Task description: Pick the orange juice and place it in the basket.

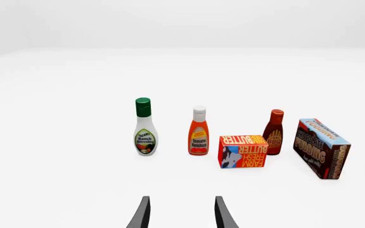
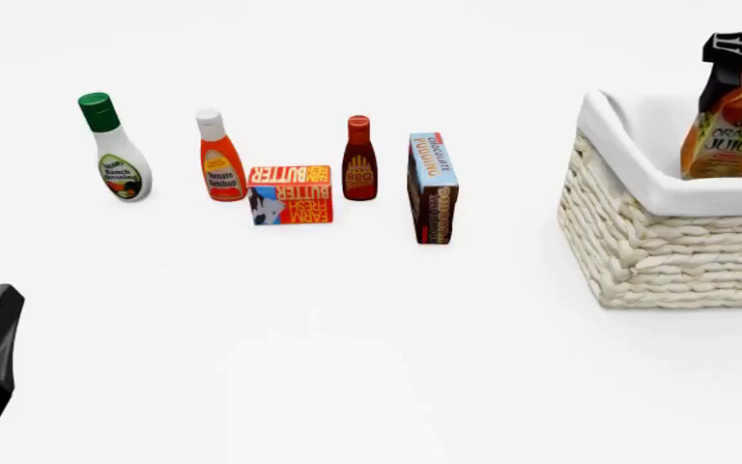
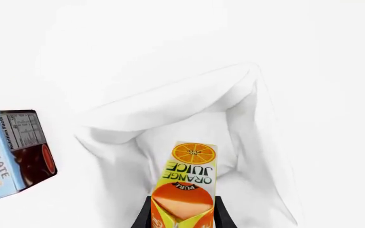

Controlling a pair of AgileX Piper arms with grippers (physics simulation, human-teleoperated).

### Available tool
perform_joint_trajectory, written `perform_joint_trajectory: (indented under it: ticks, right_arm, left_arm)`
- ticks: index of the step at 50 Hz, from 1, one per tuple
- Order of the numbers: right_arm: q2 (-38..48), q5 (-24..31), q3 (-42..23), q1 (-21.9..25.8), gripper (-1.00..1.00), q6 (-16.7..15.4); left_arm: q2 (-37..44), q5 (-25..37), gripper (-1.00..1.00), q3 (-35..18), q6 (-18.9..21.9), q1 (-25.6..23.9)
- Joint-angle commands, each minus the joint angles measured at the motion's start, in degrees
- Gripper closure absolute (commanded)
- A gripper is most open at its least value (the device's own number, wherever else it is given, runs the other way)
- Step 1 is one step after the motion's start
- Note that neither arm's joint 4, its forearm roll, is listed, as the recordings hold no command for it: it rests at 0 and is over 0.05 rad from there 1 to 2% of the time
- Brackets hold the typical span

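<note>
The left gripper (image 1: 181,216) hangs empty, its fingers parted, only their tips in view. Beyond stand ranch dressing (image 2: 115,148), tomato ketchup (image 2: 220,157), butter box (image 2: 291,193), BBQ sauce (image 2: 359,159) and chocolate pudding box (image 2: 432,188). Farther right, the right gripper (image 3: 182,216), cut off at the frame edge, clasps the orange juice (image 2: 729,126), tilted inside the basket (image 2: 661,246), its base hidden by the rim.

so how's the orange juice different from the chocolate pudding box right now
The orange juice is an orange and yellow gable-top carton; the chocolate pudding box is a brown flat-sided box. The juice is held by the right gripper over the basket, tilted; the pudding box stands upright on the table, untouched. Both are printed cardboard-style grocery packs.
</note>
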Motion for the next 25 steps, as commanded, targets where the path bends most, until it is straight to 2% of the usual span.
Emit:
perform_joint_trajectory:
  ticks: [1,25]
  right_arm:
    - [0.70,0.00,-0.59,-0.05,1.00,1.15]
    - [1.94,0.00,-0.25,-0.55,1.00,0.79]
  left_arm:
    - [0.00,0.00,-1.00,0.00,0.00,0.00]
    - [0.00,0.00,-1.00,0.00,0.00,0.01]
